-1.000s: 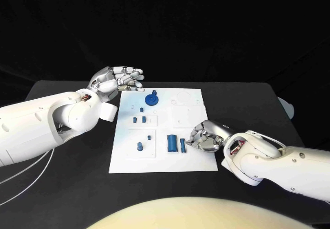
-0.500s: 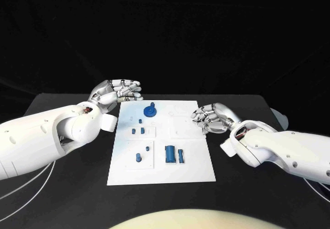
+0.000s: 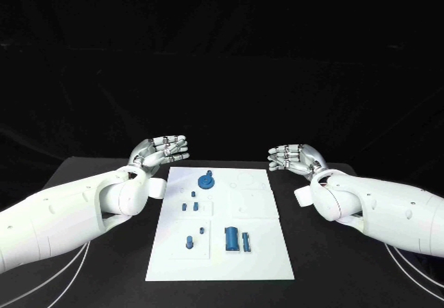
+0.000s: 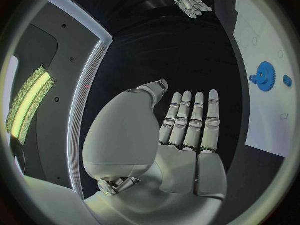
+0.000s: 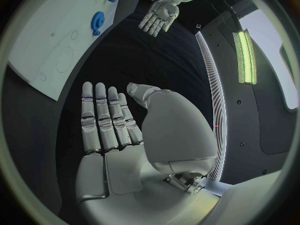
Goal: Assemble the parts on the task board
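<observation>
Head view shows both sets of fingers released and grasping nothing: the left hand (image 3: 159, 151) and the right hand (image 3: 294, 157) are raised past the far end of the task board (image 3: 264, 256), one at each far corner, palms turned toward each other, well apart and touching no part. Left wrist view confirms it, with the left hand's fingers (image 4: 187, 120) straight and side by side, nothing against the palm; the right wrist view has the right hand's fingers (image 5: 103, 115) laid out the same way.

Outward from the hands, the white board lies lengthwise on the black surface (image 3: 92, 269) between the two white arms. On its far part sits a blue gear (image 3: 206, 182), toothed and round, with a small blue piece just beyond it. Nearer, two small blue pegs (image 3: 190, 206) stand close together in a raised square. Nearer again, on the left side, is another pair of blue pegs (image 3: 194, 236); to their right stand a wide blue block (image 3: 230, 239) and, just beside it, a narrow blue bar (image 3: 246, 241). No writing or brand mark can be read on the board, parts or arms.
</observation>
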